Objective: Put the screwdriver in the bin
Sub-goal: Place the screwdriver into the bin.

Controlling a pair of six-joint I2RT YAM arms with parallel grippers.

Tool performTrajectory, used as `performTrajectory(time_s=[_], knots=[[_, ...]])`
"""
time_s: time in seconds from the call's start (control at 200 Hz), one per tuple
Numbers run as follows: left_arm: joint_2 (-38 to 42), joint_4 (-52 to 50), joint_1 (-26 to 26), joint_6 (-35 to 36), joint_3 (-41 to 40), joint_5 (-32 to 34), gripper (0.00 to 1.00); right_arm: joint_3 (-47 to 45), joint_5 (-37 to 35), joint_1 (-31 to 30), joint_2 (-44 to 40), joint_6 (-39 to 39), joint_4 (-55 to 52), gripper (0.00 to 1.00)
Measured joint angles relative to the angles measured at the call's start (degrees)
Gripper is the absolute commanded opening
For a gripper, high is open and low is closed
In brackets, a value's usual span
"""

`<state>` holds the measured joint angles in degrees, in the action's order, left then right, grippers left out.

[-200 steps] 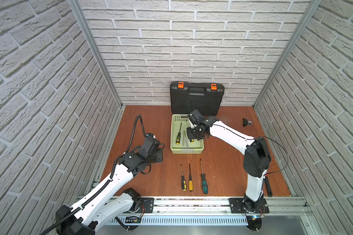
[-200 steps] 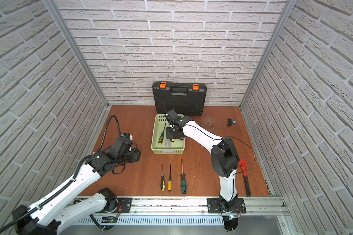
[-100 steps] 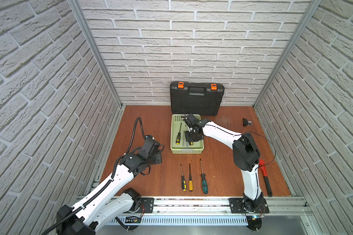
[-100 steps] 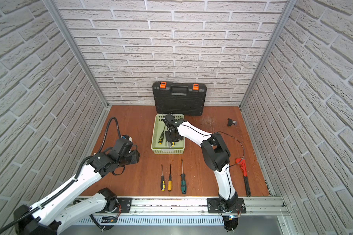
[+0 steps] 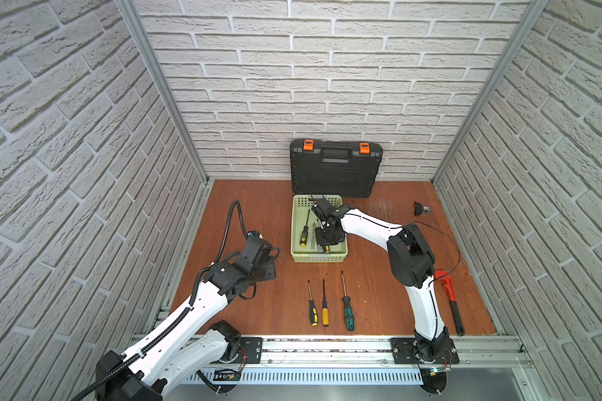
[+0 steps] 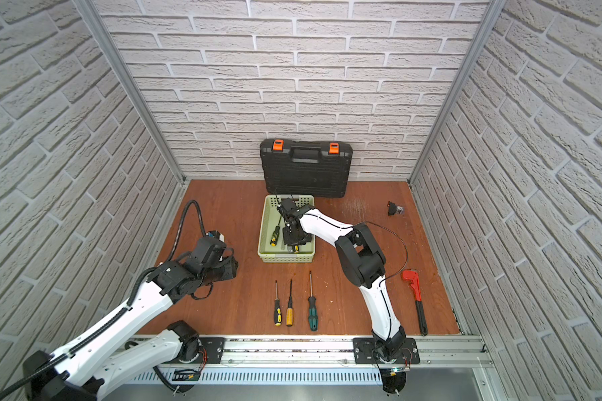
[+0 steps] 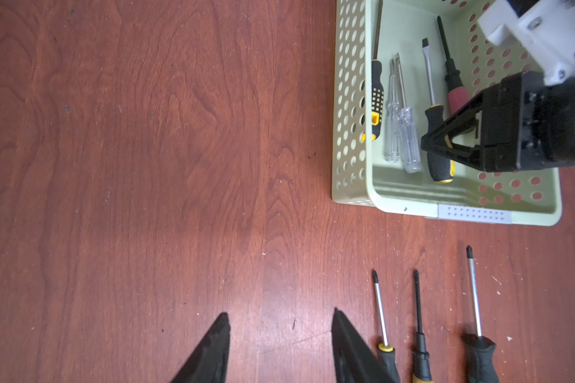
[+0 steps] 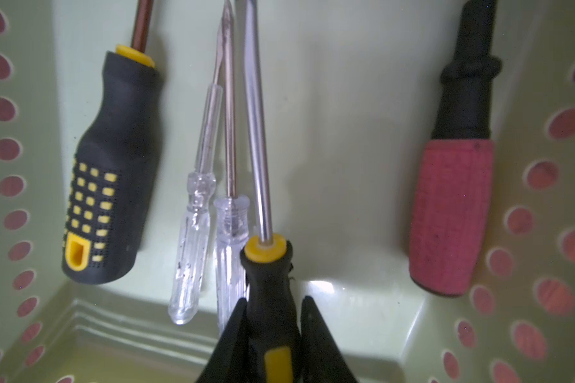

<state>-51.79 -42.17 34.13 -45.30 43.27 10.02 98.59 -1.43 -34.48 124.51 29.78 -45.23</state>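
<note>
Since the right gripper [image 8: 274, 300] is clenched on the black-and-yellow-handled screwdriver [image 8: 268, 265] low inside the pale green perforated plastic bin [image 8: 339, 132], shaft along the bin's length, release seems next.

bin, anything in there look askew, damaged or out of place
Nothing looks damaged or spilled. In the bin the tools lie roughly parallel; only the two clear-handled screwdrivers lean together, their shafts meeting near the tips. The held screwdriver is clamped in the right tool, low inside the bin.
</note>
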Motion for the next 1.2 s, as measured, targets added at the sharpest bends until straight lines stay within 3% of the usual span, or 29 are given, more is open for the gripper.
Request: performTrajectory(time_s=[0.12,0.34,0.765,0.995,1.2], knots=[[0.0,0.1,-0.1,-0.1,-0.7,0.0,0.51,0.0,0.1,0.0,0.0,0.0,0.0,0.23],[0.0,0.2,-0.1,-0.4,-0.7,0.0,0.58,0.0,0.2,0.0,0.0,0.0,0.0,0.33],[-3.8,-0.5,-0.1,-0.4,0.3,-5.4,0.56,0.0,0.5,0.2,-1.3,-0.4,-0.1,0.37],[-7.8,-0.7,2.6,-0.6,1.8,-11.8,0.52,-0.1,1.4,0.0,-11.5,-1.6,-0.4,0.37],[-13.9,0.9,11.8,-2.8,2.6,-14.4,0.51,-7.8,2.9,-1.2,-27.0,-2.1,3.6,0.36]])
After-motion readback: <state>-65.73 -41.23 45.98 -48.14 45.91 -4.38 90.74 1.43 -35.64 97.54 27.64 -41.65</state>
